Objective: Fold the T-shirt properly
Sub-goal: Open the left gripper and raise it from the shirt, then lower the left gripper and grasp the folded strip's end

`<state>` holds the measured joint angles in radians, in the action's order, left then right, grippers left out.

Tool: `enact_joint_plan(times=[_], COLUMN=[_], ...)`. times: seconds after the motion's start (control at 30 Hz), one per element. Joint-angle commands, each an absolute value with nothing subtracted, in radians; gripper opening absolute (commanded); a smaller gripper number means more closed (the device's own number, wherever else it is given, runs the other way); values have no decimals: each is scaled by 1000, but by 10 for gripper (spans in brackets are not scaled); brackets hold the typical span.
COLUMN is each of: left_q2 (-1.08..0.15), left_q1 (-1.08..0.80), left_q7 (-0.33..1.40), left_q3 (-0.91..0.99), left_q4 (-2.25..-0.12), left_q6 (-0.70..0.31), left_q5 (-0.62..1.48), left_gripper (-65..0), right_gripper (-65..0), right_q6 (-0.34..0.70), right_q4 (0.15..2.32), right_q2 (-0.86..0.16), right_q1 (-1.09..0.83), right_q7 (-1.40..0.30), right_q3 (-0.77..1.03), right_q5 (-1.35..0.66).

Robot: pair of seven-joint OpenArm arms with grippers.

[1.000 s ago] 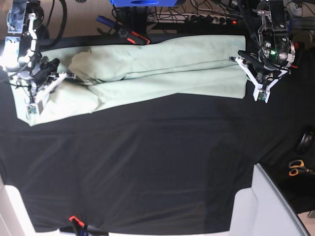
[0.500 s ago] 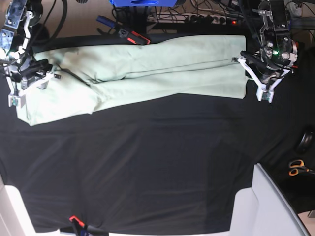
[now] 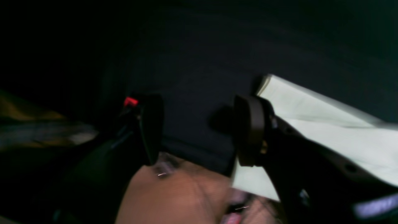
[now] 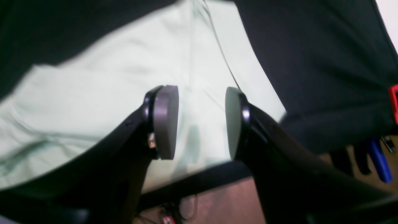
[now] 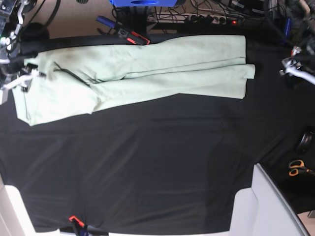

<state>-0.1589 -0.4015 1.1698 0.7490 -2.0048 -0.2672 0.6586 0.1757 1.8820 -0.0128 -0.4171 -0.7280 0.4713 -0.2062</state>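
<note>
The pale mint-green T-shirt (image 5: 147,69) lies folded into a long band across the far side of the black-covered table (image 5: 147,172). My right gripper (image 5: 17,81) hovers at the shirt's left end. In the right wrist view my right gripper (image 4: 199,123) is open, with the T-shirt (image 4: 93,102) flat beneath it and nothing between the pads (image 4: 164,121). My left gripper (image 5: 295,69) sits off the shirt's right end. In the left wrist view my left gripper (image 3: 200,130) is open over black cloth, and a corner of the T-shirt (image 3: 326,124) lies beside one of the fingers (image 3: 248,130).
Orange-handled scissors (image 5: 295,168) and a black round object (image 5: 305,141) lie at the right edge. A red-and-black clamp (image 5: 133,37) sits on the far table edge, another red clamp (image 5: 74,220) on the near edge. Cables and a power strip (image 5: 206,18) run behind the table.
Both grippers opened and let go of the shirt. The left arm drew away to the right, the right arm toward the left edge. The raised fold at the shirt's left end dropped flat.
</note>
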Motion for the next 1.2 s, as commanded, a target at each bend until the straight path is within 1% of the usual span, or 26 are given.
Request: enact_joint_plan(times=[0.0, 0.07, 0.13, 0.2, 0.3, 0.33, 0.4, 0.43, 0.5, 0.53, 0.57, 0.67, 0.7, 0.8, 0.9, 1.0, 1.1, 1.17], left_q2=[-176, -197, -197, -189, -168, -166, -166, -171, -171, -171, -168, -168, -168, -170, -176, -170, -150, -145], left_q1=[-415, -429, -433, -447, -450, -447, -441, -440, -427, -424, -420, -406, -389, -361, -343, -323, -298, -294], left_q7=[1156, 1156, 1156, 1156, 1153, 1153, 1150, 1150, 1148, 1148, 1148, 1148, 1148, 1147, 1087, 1055, 1055, 1041], left_q3=[763, 766, 766, 765, 763, 763, 742, 728, 716, 716, 720, 720, 719, 722, 716, 716, 694, 657], left_q4=[-2023, -2023, -2014, -1997, -1929, -1896, -1834, -1807, -1765, -1751, -1733, -1638, -1598, -1457, -1365, -1330, -1319, -1317], left_q6=[-274, -274, -274, -274, -274, -275, -286, -314, -418, -470, -527, -685, -698, -698, -698, -698, -698, -698], left_q5=[728, 848, 915, 912, 912, 914, 915, 915, 915, 915, 914, 912, 911, 909, 908, 842, 779, 779], left_gripper=[-292, -297, -299, -296, -286, -260, -166, -123, -45, -15, 0, 0, 0, 0, 0, 0, 0, 0], right_gripper=[-411, -412, -412, -412, -412, -412, -412, -412, -412, -412, -412, -412, -412, -412, -412, -412, -412, -412], right_q6=[219, 289, 340, 364, 375, 377, 377, 377, 377, 377, 377, 378, 378, 378, 390, 433, 437, 437], right_q4=[1903, 1905, 1906, 1905, 1902, 1902, 1902, 1902, 1900, 1900, 1899, 1880, 1868, 1830, 1802, 1776, 1748, 1744], right_q2=[-19, -19, -19, -19, -19, -19, -19, -19, -19, -19, -19, -21, -24, -27, -27, -27, -27, -27], right_q1=[-409, -409, -409, -410, -420, -420, -420, -421, -423, -423, -423, -424, -424, -423, -420, -421, -420, -418], right_q7=[-684, -682, -682, -682, -682, -682, -682, -682, -680, -679, -679, -677, -677, -674, -661, -621, -613, -613], right_q3=[475, 478, 476, 478, 475, 473, 473, 473, 473, 473, 473, 473, 473, 473, 473, 473, 472, 472], right_q5=[-220, -220, -219, -217, -217, -217, -217, -217, -217, -217, -216, -216, -216, -216, -216, -216, -214, -214])
